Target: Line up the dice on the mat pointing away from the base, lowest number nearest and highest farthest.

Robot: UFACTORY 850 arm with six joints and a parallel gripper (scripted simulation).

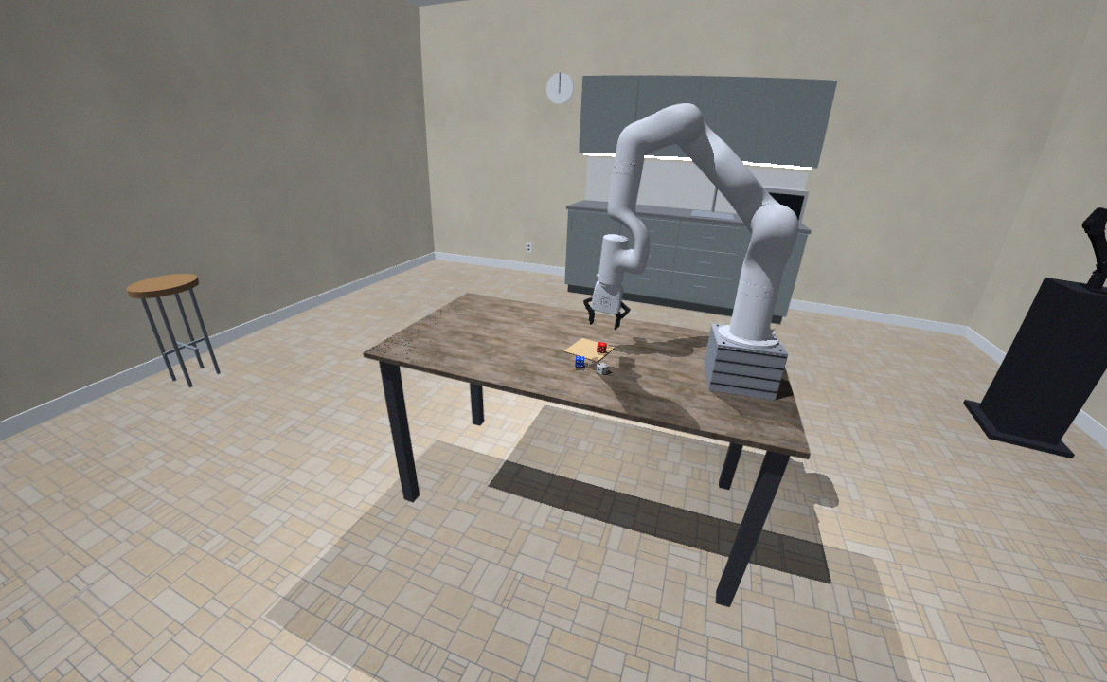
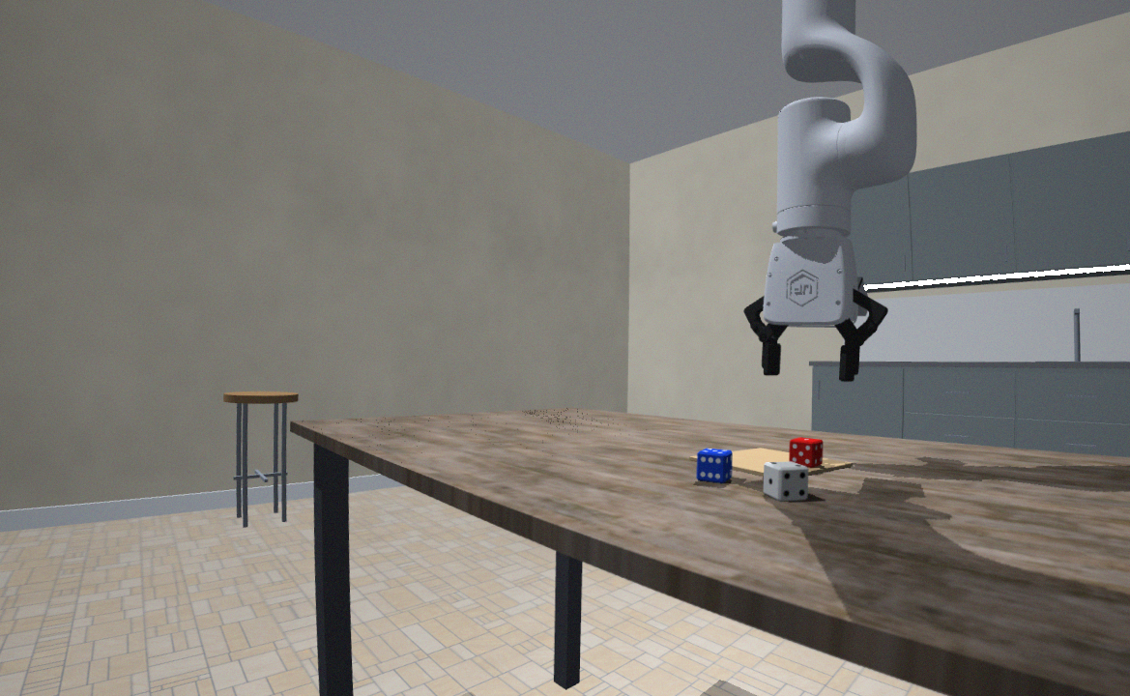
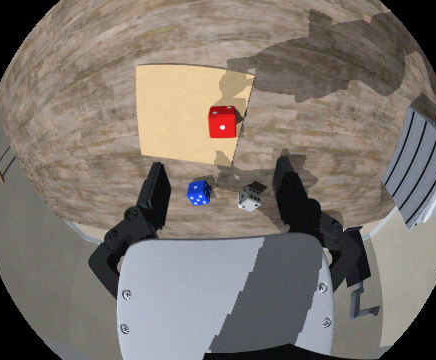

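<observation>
A red die (image 1: 601, 347) (image 2: 805, 450) (image 3: 222, 122) stands flat on the tan mat (image 1: 580, 347) (image 2: 754, 458) (image 3: 172, 114), near the mat's edge toward the robot base, with one pip up. A blue die (image 1: 579, 361) (image 2: 713, 464) (image 3: 198, 192) and a white die (image 1: 601, 367) (image 2: 785, 480) (image 3: 249, 199) stand on the bare table just off the mat's near edge. My gripper (image 1: 606, 320) (image 2: 809, 369) (image 3: 220, 172) is open and empty. It hangs well above the dice.
The wooden table (image 1: 472, 339) (image 2: 568, 467) carries the robot's grey base block (image 1: 746, 365) (image 3: 414, 167) to the right of the mat. A stool (image 1: 169, 322) (image 2: 260, 449) stands on the floor to the left. A black stand (image 1: 1053, 360) stands at the far right.
</observation>
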